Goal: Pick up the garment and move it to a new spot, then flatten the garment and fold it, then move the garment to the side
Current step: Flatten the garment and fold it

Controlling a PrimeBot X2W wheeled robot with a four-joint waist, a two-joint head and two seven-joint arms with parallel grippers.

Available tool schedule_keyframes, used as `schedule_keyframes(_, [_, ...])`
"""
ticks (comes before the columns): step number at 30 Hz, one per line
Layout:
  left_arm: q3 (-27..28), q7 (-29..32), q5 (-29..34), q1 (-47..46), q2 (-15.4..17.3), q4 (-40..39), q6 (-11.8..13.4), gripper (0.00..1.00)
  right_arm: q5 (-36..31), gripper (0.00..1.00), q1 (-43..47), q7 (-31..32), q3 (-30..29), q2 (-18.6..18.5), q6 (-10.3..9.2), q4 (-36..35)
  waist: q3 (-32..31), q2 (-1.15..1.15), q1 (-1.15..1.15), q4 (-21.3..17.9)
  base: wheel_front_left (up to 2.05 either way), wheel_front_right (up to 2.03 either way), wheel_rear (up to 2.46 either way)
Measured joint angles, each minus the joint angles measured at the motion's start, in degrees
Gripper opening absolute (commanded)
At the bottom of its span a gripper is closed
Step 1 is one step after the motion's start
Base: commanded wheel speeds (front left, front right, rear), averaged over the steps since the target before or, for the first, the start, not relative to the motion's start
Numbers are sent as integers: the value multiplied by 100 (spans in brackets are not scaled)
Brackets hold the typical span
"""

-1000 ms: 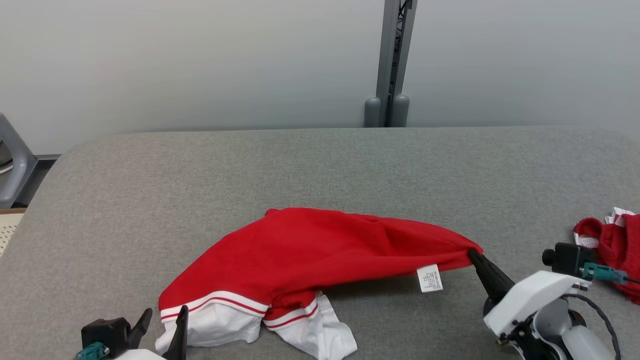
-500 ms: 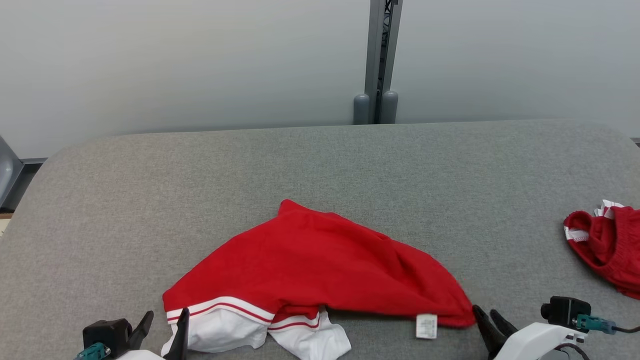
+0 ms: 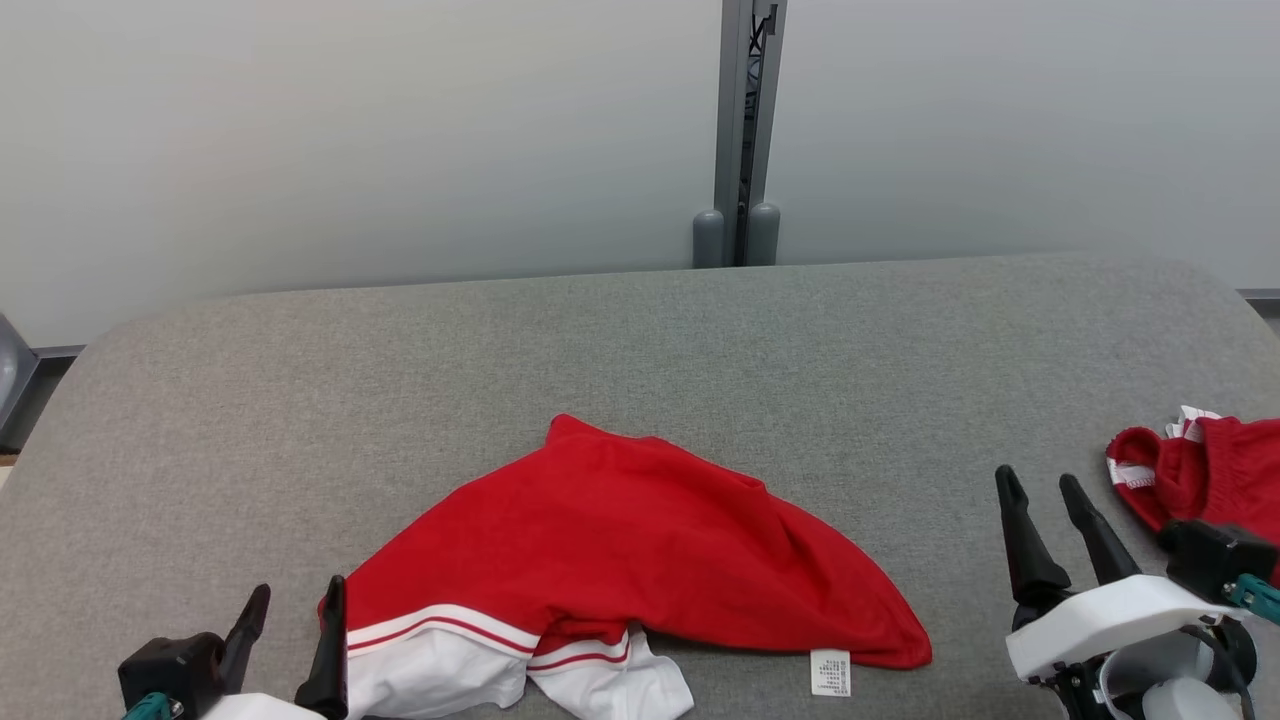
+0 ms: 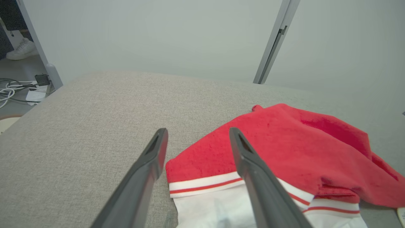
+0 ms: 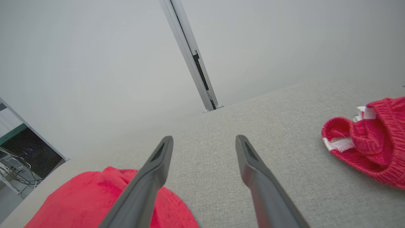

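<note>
My left gripper sits at the near left of the grey cloth-covered table, fingers spread apart and holding nothing. The red garment lies in a loose, rumpled mound at the near middle of the table, its white hems with thin red stripes turned towards me. In the left wrist view the hem's left corner lies between my two fingers, and the inner finger crosses over the white band. I cannot tell whether it touches the cloth.

My right gripper is raised at the near right, its fingers likewise parted and empty. It stands apart from the garment's tapered right end, with bare table between them. A small white care label lies at that end of the garment, on the near side.

Just to the right of my right gripper, a second, knitted red piece with white trim is bunched near the table's right edge.

Beyond the garment the table is open as far as its far edge, which runs under the pale wall and a grey upright post. There is also room left of the garment, out to the rounded left corner. Past that corner, the left wrist view shows cables and a white shoe on the floor.
</note>
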Motion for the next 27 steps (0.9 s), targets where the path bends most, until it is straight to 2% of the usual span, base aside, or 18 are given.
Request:
schedule_keyframes(6, [108,-487,249,40,114,-382,85,100,-339,100,2,-465,-42,68,0,-661,-69,0,0,-11,0,0,0])
schedule_keyframes(14, [253,-858,525,88,158,-792,188,100,-597,100,123,-699,-76,119,0,-1335,-108,0,0,10,0,0,0])
schedule_keyframes(20, [353,-942,564,285,-15,-815,246,100,-960,100,402,-787,-158,76,0,-1326,-110,0,0,27,0,0,0])
schedule_keyframes(27, [504,-965,868,368,-197,-815,135,100,-1379,100,513,-805,-231,96,0,-1188,-93,0,0,7,0,0,0])
